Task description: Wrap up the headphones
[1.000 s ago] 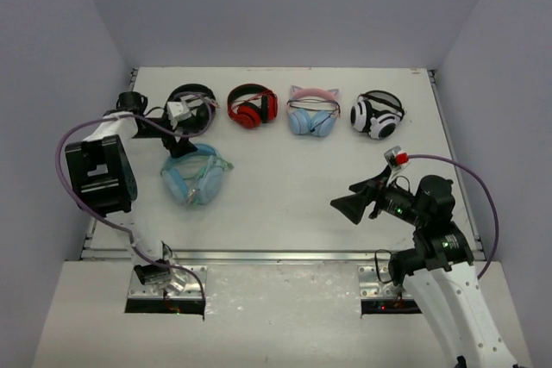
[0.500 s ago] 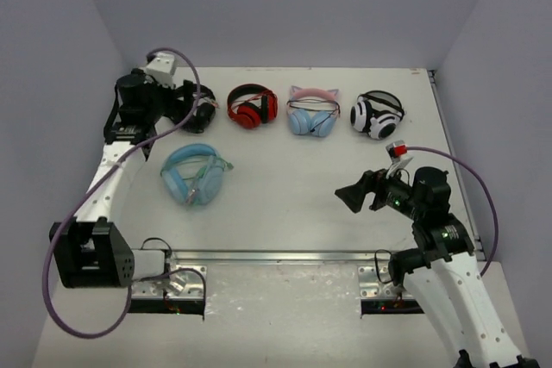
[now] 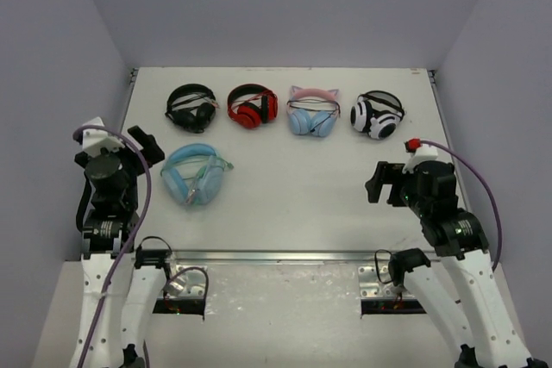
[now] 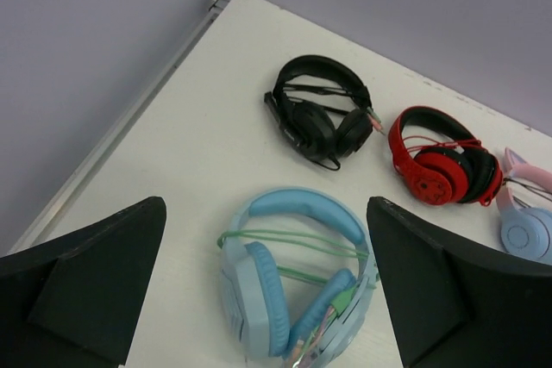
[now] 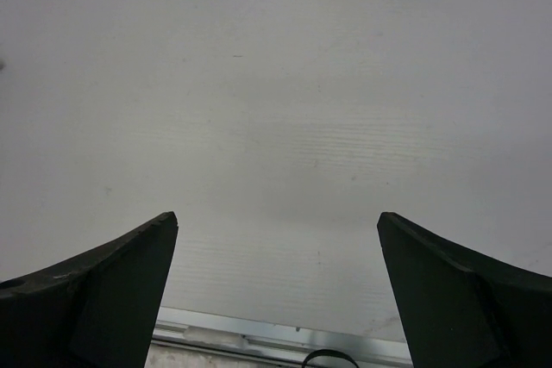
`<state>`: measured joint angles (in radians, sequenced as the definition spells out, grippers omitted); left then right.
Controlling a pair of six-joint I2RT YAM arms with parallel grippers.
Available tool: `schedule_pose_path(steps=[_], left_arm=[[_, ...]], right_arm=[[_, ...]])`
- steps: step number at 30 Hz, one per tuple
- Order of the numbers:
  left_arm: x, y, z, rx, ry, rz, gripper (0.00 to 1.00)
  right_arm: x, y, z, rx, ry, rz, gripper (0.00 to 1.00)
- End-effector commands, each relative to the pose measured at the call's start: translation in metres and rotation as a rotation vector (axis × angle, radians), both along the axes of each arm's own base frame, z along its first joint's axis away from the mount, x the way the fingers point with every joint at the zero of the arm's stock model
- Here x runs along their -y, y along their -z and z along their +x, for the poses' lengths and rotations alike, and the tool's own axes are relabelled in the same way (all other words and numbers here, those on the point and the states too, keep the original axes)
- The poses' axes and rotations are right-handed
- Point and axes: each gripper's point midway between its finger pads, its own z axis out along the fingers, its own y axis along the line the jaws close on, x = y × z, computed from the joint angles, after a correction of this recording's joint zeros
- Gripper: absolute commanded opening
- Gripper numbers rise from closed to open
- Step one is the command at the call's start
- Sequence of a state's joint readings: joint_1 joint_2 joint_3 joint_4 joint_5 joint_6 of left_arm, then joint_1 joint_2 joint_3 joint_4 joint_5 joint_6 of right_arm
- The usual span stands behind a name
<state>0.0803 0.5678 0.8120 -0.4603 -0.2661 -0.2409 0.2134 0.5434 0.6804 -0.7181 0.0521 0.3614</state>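
The light-blue headphones point(image 3: 195, 175) lie flat on the white table at the left, their pale-green cable wound across the band and earcups. In the left wrist view they point(image 4: 293, 282) sit between my open fingers, below them. My left gripper point(image 3: 145, 144) is open and empty, raised at the table's left edge, just left of the headphones. My right gripper point(image 3: 377, 183) is open and empty, over the bare table at the right; its wrist view shows only bare table point(image 5: 276, 127) between the fingers.
A row of other headphones lies at the back: black point(image 3: 191, 107), red point(image 3: 252, 105), a blue pair with a pink cat-ear band point(image 3: 312, 112), and a white-and-black pair point(image 3: 377, 114). Grey walls enclose the table. A metal rail point(image 3: 276, 256) runs along the near edge.
My left arm has swung up and left from the black headphones at the far left to the table's left edge. My right arm has pulled back toward its base.
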Motion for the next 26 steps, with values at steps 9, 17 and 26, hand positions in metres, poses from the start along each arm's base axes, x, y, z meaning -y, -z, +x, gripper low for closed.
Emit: schedule_pose_path(steps=[9, 17, 26], left_arm=[[0.014, 0.005, -0.023, 0.095, 0.032, -0.045, 1.0], [0.011, -0.01, -0.039, 0.18, 0.007, -0.044, 1.0], [0.011, -0.006, -0.035, 0.165, 0.004, -0.05, 1.0]], right_arm=[[0.049, -0.071, -0.04, 0.128, 0.122, -0.171, 0.99], [0.048, -0.082, -0.053, 0.166, 0.113, -0.14, 0.99], [0.049, -0.082, -0.052, 0.188, 0.129, -0.127, 0.99]])
